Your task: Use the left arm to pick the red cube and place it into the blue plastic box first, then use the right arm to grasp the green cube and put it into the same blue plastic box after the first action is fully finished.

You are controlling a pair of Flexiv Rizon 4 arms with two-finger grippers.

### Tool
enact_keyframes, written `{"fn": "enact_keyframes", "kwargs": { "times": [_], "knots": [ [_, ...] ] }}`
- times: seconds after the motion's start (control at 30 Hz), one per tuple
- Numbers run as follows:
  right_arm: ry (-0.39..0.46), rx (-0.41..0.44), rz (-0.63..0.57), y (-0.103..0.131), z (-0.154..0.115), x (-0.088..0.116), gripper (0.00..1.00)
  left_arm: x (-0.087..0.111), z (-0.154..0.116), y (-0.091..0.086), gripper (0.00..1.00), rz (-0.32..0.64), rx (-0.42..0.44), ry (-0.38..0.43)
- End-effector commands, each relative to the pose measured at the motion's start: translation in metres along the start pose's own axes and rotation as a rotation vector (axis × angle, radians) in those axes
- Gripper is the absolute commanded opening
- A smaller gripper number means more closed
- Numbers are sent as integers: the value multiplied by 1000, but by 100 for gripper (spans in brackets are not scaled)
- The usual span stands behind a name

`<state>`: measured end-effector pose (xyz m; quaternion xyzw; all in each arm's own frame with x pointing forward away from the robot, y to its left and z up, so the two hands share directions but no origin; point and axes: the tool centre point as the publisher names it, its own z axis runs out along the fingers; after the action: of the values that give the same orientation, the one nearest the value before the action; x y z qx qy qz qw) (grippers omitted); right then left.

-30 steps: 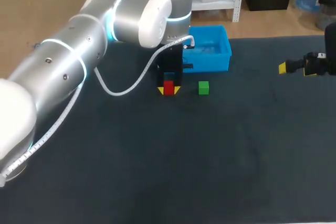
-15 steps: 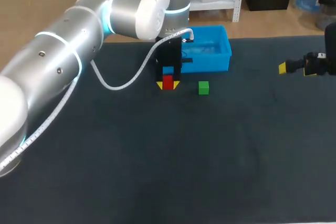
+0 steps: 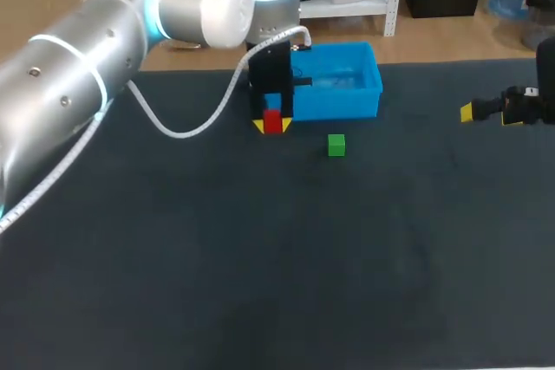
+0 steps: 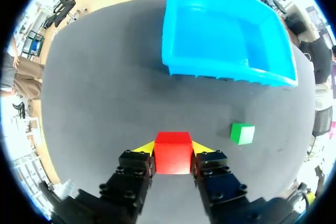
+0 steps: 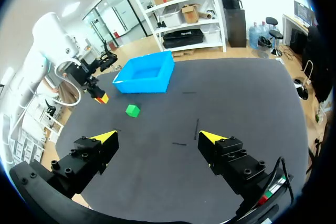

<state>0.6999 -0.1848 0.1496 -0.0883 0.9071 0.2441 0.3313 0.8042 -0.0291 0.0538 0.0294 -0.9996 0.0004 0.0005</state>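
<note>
My left gripper (image 3: 273,126) is shut on the red cube (image 3: 272,120), holding it above the dark table beside the near-left corner of the blue plastic box (image 3: 336,81). From the left wrist, the red cube (image 4: 172,152) sits clamped between the yellow-tipped fingers, with the blue box (image 4: 223,38) ahead and the green cube (image 4: 242,133) on the table off to one side. The green cube (image 3: 336,146) lies just in front of the box. My right gripper (image 5: 157,139) is open and empty at the table's right side (image 3: 486,111); its view shows the box (image 5: 145,72) and green cube (image 5: 133,110) far ahead.
The dark table (image 3: 286,249) stretches wide and bare in front of the box. A white cable (image 3: 208,119) loops from my left arm down toward the left gripper.
My left gripper has risen with the red cube in it, off the table and toward the box's near-left corner. The green cube and right arm have not moved.
</note>
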Motion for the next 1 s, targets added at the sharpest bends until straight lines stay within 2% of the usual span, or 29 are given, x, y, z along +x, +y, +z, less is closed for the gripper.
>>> {"fn": "enact_keyframes", "kwargs": {
  "times": [0.03, 0.67, 1.0],
  "knots": [
    [1, 2, 0, 0, 0, 0, 100, 8, -10, 8, 0, 0, 19, -41],
    [1, 2, 0, 0, 0, 0, 100, 7, -56, 8, 0, 39, 69, -117],
    [1, 2, 0, 0, 0, 0, 100, -1, -77, 10, 0, 50, 94, -173]
  ]
}}
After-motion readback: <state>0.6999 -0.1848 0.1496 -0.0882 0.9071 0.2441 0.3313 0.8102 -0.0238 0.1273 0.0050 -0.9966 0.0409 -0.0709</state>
